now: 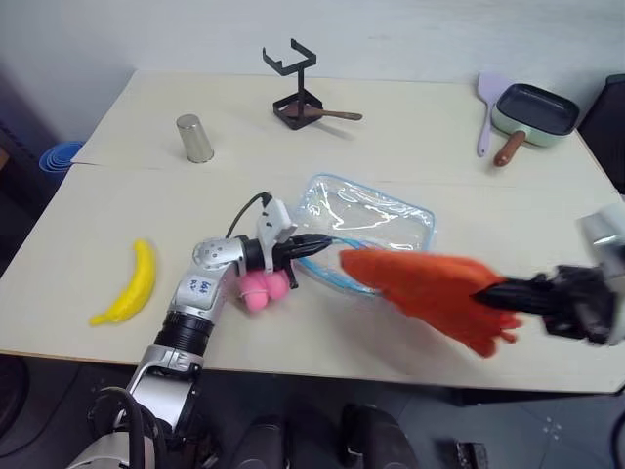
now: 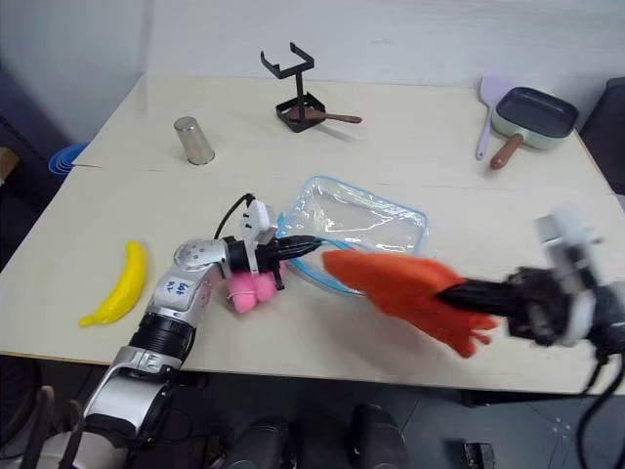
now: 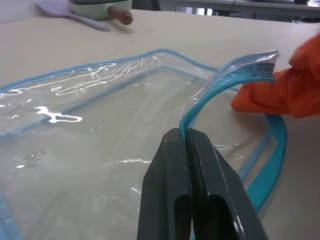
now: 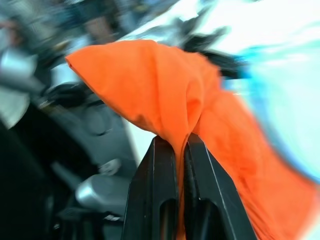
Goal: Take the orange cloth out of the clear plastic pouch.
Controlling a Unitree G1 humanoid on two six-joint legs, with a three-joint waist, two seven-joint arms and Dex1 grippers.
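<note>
Right gripper (image 1: pixel 503 291): jaws pinched tight on a fold of the orange cloth (image 1: pixel 430 288), as the right wrist view confirms. From the fingers the cloth trails away toward the clear plastic pouch (image 1: pixel 376 220), its long axis running roughly in line with the gripper. The far tip of the cloth lies just at the pouch mouth. Whether that tip has fully cleared the opening or rests inside the lip cannot be settled; in the left wrist view the orange edge sits beside the raised zip edging, apparently outside it.

Left gripper (image 1: pixel 311 246): jaws clamped on the pouch's light blue edging at the mouth, lifting one lip into an arch. The pouch body lies flat on the table (image 1: pixel 98 215) beyond the fingers and looks empty through the clear film.

Judgement: extraction is nearly complete. The governing relation is cloth tip against pouch mouth, and the right arm alone carries the cloth. A further draw away from the left gripper, along the cloth's own axis, should part them.

Obstructions: the right gripper and cloth are smeared. A pink plush toy (image 1: pixel 262 286) sits partly hidden under the left gripper. The cloth's gathered hem cannot be made out.
</note>
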